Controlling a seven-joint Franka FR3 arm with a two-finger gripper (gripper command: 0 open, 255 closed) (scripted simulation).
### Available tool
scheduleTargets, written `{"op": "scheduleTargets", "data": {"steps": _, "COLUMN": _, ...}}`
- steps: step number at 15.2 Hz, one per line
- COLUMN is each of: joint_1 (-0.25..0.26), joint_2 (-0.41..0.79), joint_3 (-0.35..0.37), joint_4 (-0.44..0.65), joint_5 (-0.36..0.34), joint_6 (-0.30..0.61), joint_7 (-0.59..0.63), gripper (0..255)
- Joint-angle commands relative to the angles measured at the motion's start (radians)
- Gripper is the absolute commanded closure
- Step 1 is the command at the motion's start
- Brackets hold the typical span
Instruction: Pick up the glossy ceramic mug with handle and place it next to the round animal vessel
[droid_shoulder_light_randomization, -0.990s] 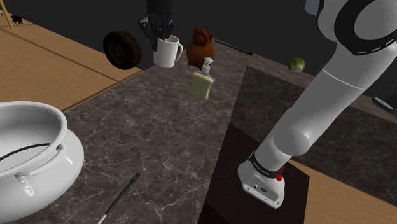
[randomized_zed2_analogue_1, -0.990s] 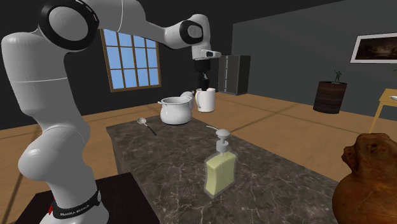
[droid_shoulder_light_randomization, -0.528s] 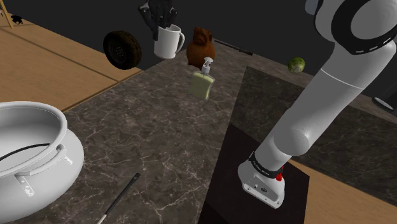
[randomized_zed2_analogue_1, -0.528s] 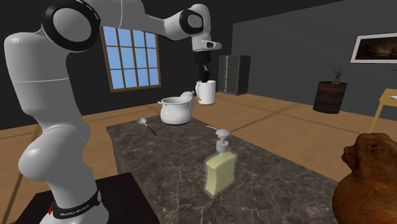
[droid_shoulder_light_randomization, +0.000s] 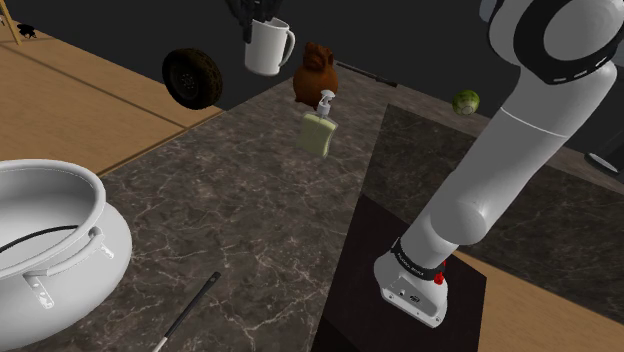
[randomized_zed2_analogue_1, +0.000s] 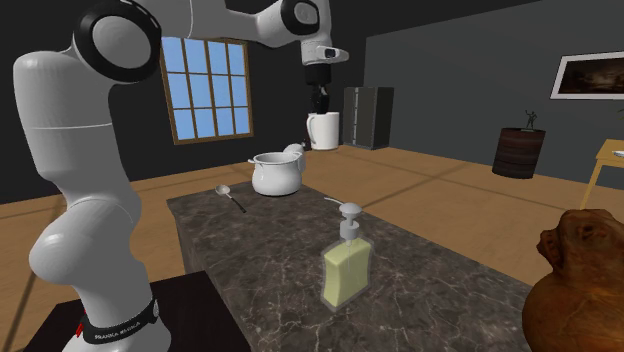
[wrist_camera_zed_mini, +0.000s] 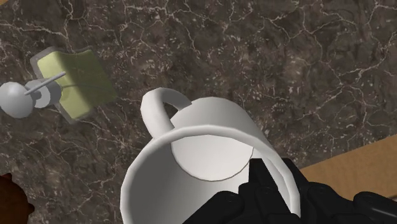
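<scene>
Clasping one white mug (droid_shoulder_light_randomization: 268, 48), fingers (wrist_camera_zed_mini: 261, 181) seemingly on rim; one brown vessel (droid_shoulder_light_randomization: 316, 72).

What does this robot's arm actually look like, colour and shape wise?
It is a thick, rounded white arm built of tube-like segments, with dark rings at the joints. A black band with small white lettering wraps its base, next to a small red spot. It ends in an all-black two-finger gripper.
</scene>
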Motion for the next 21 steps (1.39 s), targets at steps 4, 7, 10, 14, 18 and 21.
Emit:
{"op": "scheduleTargets", "data": {"steps": 4, "joint_1": 0.009, "joint_2": 0.037, "joint_3": 0.006, "joint_4": 0.115, "joint_5": -0.015, "joint_6": -0.082, "joint_7": 0.005, "gripper": 255}}
{"op": "scheduleTargets", "data": {"steps": 7, "joint_1": 0.015, "joint_2": 0.063, "joint_3": 0.011, "joint_4": 0.19, "joint_5": -0.026, "joint_6": -0.133, "joint_7": 0.007, "gripper": 255}}
{"op": "scheduleTargets", "data": {"steps": 10, "joint_1": 0.024, "joint_2": 0.094, "joint_3": 0.015, "joint_4": 0.273, "joint_5": -0.039, "joint_6": -0.188, "joint_7": 0.01, "gripper": 255}}
{"op": "scheduleTargets", "data": {"steps": 14, "joint_1": -0.029, "joint_2": 0.032, "joint_3": -0.021, "joint_4": 0.207, "joint_5": -0.012, "joint_6": -0.171, "joint_7": -0.07, "gripper": 255}}
{"op": "scheduleTargets", "data": {"steps": 18, "joint_1": -0.09, "joint_2": -0.037, "joint_3": -0.076, "joint_4": 0.122, "joint_5": 0.015, "joint_6": -0.144, "joint_7": -0.177, "gripper": 255}}
{"op": "scheduleTargets", "data": {"steps": 21, "joint_1": -0.13, "joint_2": -0.074, "joint_3": -0.119, "joint_4": 0.078, "joint_5": 0.026, "joint_6": -0.128, "joint_7": -0.256, "gripper": 255}}
